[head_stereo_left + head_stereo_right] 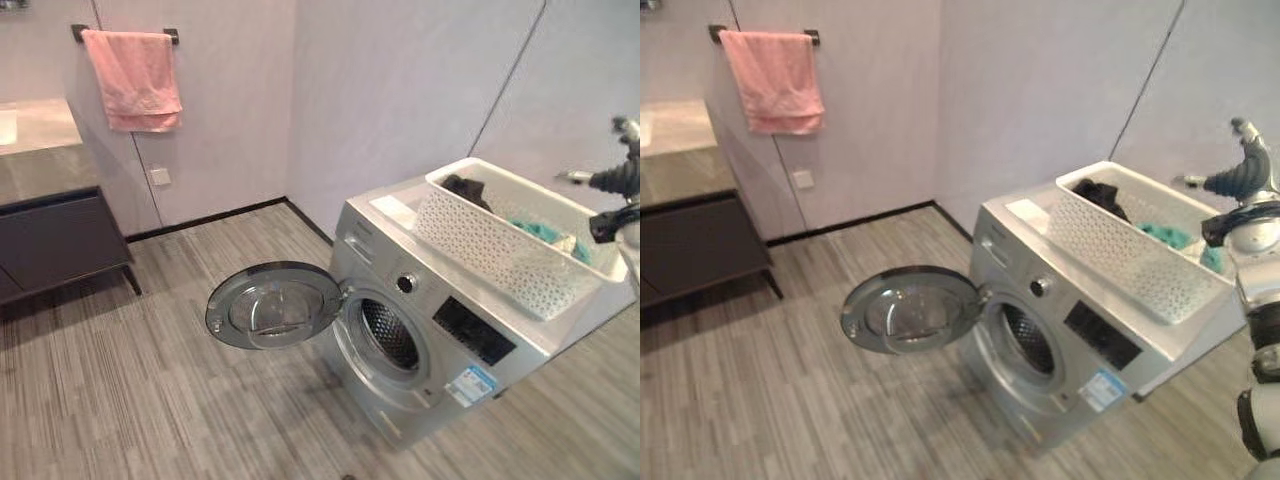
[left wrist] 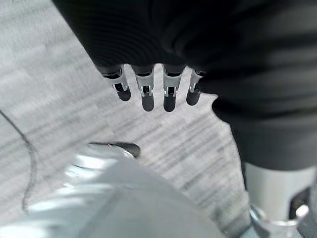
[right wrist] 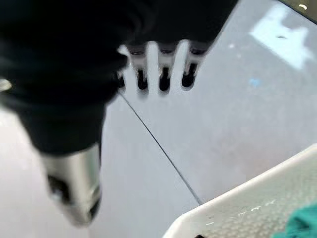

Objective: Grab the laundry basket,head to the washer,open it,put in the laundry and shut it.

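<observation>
Laundry basket [image 1: 520,240], white and perforated, sits on top of the washer [image 1: 440,330], whose round door [image 1: 275,305] hangs open. Right hand [image 1: 1238,175] hovers just beside the basket's far end, fingers relaxed, holding nothing; its wrist view shows teal laundry [image 3: 299,225] inside. Left hand [image 2: 153,89] hangs over the floor [image 2: 49,89], fingers straight
</observation>
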Available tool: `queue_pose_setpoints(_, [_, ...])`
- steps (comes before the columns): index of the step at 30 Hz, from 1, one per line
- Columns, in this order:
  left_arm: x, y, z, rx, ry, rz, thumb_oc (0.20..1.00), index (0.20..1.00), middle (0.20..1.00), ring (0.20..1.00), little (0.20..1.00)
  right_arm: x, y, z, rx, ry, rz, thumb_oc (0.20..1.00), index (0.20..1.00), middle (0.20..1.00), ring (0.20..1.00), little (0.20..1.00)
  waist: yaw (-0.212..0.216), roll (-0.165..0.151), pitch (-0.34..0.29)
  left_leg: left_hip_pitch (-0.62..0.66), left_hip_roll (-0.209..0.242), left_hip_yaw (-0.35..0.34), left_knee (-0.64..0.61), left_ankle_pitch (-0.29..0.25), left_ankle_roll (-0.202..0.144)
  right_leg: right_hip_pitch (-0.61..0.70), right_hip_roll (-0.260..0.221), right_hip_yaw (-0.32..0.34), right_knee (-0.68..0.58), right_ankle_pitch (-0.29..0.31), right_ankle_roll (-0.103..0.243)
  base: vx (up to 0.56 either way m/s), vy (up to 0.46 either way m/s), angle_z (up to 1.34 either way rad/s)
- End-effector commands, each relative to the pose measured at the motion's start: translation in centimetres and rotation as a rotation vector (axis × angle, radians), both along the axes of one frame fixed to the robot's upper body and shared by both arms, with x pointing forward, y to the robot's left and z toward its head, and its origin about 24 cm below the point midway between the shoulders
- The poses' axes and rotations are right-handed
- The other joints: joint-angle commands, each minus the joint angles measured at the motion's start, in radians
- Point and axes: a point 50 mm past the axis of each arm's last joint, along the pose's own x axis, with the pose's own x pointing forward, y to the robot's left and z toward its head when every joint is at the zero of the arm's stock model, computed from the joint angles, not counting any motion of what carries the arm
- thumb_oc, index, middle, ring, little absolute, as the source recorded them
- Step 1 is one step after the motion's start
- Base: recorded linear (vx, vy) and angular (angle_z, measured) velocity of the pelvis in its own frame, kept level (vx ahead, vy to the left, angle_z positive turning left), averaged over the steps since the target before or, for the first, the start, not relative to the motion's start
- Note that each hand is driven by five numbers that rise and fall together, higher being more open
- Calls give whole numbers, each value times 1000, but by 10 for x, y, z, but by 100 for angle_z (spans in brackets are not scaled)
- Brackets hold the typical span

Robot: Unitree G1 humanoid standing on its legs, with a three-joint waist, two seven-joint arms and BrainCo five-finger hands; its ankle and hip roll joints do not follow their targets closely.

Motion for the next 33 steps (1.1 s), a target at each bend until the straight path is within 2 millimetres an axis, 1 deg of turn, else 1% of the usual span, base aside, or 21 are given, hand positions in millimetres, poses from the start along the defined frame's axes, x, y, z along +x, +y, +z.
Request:
queue_pose_setpoints(1, [6, 3, 2, 0, -37, -15, 1000, 1000, 1000, 1000, 1000, 1, -3, 57, -105, -54, -45, 1000, 1000, 1000, 1000, 1000, 35, 29, -26, 127, 45, -11, -130, -27, 23, -105, -35, 22, 91, -75, 31, 29, -77, 7])
queue_pose_setpoints(4, [4, 4, 2, 1, -34, -13, 1000, 1000, 1000, 1000, 1000, 7, -5, 63, -152, 21, -101, 1000, 1000, 1000, 1000, 1000, 35, 33, -27, 117, 63, -18, -149, -8, 10, -102, -25, 9, 86, -84, 22, 47, -93, 13])
queue_pose_setpoints(5, [4, 4, 2, 1, -31, -18, 1000, 1000, 1000, 1000, 1000, 9, -5, 60, -169, 69, -112, 1000, 1000, 1000, 1000, 1000, 37, 33, -28, 113, 67, -19, -152, -3, 6, -102, -23, 8, 85, -87, 19, 65, -102, 20])
queue_pose_setpoints(6, [2, 6, 3, 2, -26, -25, 1000, 1000, 1000, 1000, 1000, 10, -11, 56, -214, 162, -160, 1000, 1000, 1000, 1000, 1000, 41, 35, -26, 105, 73, -23, -155, 4, 0, -103, -19, -1, 86, -91, 14, 61, -94, 18])
queue_pose_setpoints(8, [1, 7, 3, 1, -23, -32, 1000, 1000, 1000, 1000, 1000, 9, -16, 53, -241, 235, -198, 1000, 1000, 1000, 1000, 1000, 48, 39, -25, 102, 78, -24, -161, 9, -4, -101, -17, -9, 82, -93, 11, 47, -61, 10])
queue_pose_setpoints(9, [1, 6, 3, 0, -23, -32, 1000, 1000, 1000, 1000, 1000, 10, -16, 54, -242, 234, -198, 1000, 1000, 1000, 1000, 1000, 47, 40, -25, 102, 79, -24, -161, 10, -4, -101, -17, -9, 82, -93, 11, 53, -67, 4])
queue_pose_setpoints(10, [-1, 8, 3, 0, -17, -41, 1000, 1000, 1000, 1000, 1000, 6, -24, 47, -265, 305, -241, 1000, 1000, 1000, 1000, 1000, 58, 44, -22, 96, 83, -27, -163, 14, -9, -99, -16, -17, 77, -96, 9, 32, -46, 6])
queue_pose_setpoints(11, [-1, 8, 3, 0, -17, -41, 1000, 1000, 1000, 1000, 1000, 6, -24, 47, -265, 305, -241, 1000, 1000, 1000, 1000, 1000, 58, 44, -22, 96, 83, -27, -163, 14, -9, -99, -16, -17, 77, -96, 9, 41, -75, 12])
queue_pose_setpoints(14, [-3, 13, 4, 8, -9, -44, 1000, 1000, 1000, 1000, 1000, -1, -35, 45, -279, 369, -296, 1000, 1000, 1000, 1000, 1000, 70, 51, -14, 79, 88, -35, -160, 22, -16, -106, -14, -30, 76, -102, 5, 35, -74, 8])
queue_pose_setpoints(15, [-5, 16, 5, 12, -5, -44, 1000, 1000, 1000, 1000, 1000, -7, -43, 45, -277, 397, -326, 1000, 1000, 1000, 1000, 1000, 75, 55, -8, 67, 93, -41, -161, 29, -20, -111, -14, -36, 74, -105, 4, 26, -68, 5])
queue_pose_setpoints(16, [-5, 16, 5, 11, -5, -44, 1000, 1000, 1000, 1000, 1000, -7, -43, 45, -277, 397, -326, 1000, 1000, 1000, 1000, 1000, 75, 55, -8, 67, 93, -42, -161, 29, -20, -111, -14, -36, 74, -105, 4, 30, -76, 4])
queue_pose_setpoints(17, [-5, 17, 5, 9, -3, -45, 1000, 1000, 1000, 1000, 1000, -11, -48, 43, -272, 412, -336, 1000, 1000, 1000, 1000, 1000, 78, 58, -7, 60, 94, -44, -162, 35, -22, -113, -13, -39, 72, -107, 3, 29, -80, 3])
queue_pose_setpoints(18, [-4, 20, 6, 12, -9, -43, 1000, 1000, 1000, 1000, 1000, -19, -57, 42, -269, 435, -363, 1000, 1000, 1000, 1000, 1000, 81, 66, 0, 45, 98, -52, -165, 48, -27, -120, -12, -49, 74, -113, 0, 29, -81, 1])
queue_pose_setpoints(19, [-4, 20, 6, 12, -9, -43, 1000, 1000, 1000, 1000, 1000, -19, -57, 42, -269, 435, -363, 1000, 1000, 1000, 1000, 1000, 80, 67, 0, 44, 98, -53, -165, 48, -27, -120, -12, -49, 74, -113, 0, 13, -85, 9])
queue_pose_setpoints(20, [-2, 22, 7, 12, -11, -40, 1000, 1000, 1000, 1000, 1000, -24, -62, 44, -268, 448, -377, 1000, 1000, 1000, 1000, 1000, 79, 73, 8, 31, 100, -59, -170, 61, -31, -131, -11, -56, 79, -118, -3, -1, -34, 12])
queue_pose_setpoints(22, [-1, 22, 7, 11, -13, -37, 1000, 1000, 1000, 1000, 1000, -26, -65, 44, -268, 458, -381, 1000, 1000, 1000, 1000, 1000, 78, 77, 11, 26, 102, -60, -174, 68, -34, -136, -10, -59, 81, -118, -5, 11, -45, 19])
queue_pose_setpoints(25, [-2, 23, 8, 4, -15, -30, 1000, 1000, 1000, 1000, 1000, -36, -74, 45, -275, 492, -413, 1000, 1000, 1000, 1000, 1000, 78, 91, 22, 14, 108, -59, -178, 87, -38, -151, -4, -62, 86, -123, -9, 26, -66, 10])
queue_pose_setpoints(26, [-2, 23, 8, 4, -15, -30, 1000, 1000, 1000, 1000, 1000, -36, -74, 45, -275, 492, -413, 1000, 1000, 1000, 1000, 1000, 78, 91, 22, 14, 108, -59, -178, 87, -38, -151, -4, -62, 86, -123, -9, 18, -76, 7])
queue_pose_setpoints(27, [-1, 24, 8, 4, -18, -20, 1000, 1000, 1000, 1000, 1000, -39, -78, 41, -266, 505, -422, 1000, 1000, 1000, 1000, 1000, 79, 96, 29, 9, 111, -57, -177, 97, -40, -156, -2, -64, 86, -125, -11, 16, -56, 0])
queue_pose_setpoints(32, [3, 22, 8, -6, -26, -27, 1000, 1000, 1000, 1000, 1000, -41, -80, 36, -232, 527, -412, 1000, 1000, 1000, 1000, 1000, 79, 105, 32, 5, 120, -53, -172, 135, -47, -150, 5, -75, 82, -136, -20, 25, -43, 0])
queue_pose_setpoints(33, [3, 22, 8, -6, -25, -27, 1000, 1000, 1000, 1000, 1000, -41, -80, 36, -232, 527, -412, 1000, 1000, 1000, 1000, 1000, 78, 105, 32, 6, 120, -53, -172, 135, -47, -150, 5, -76, 82, -136, -20, 48, -44, 1])
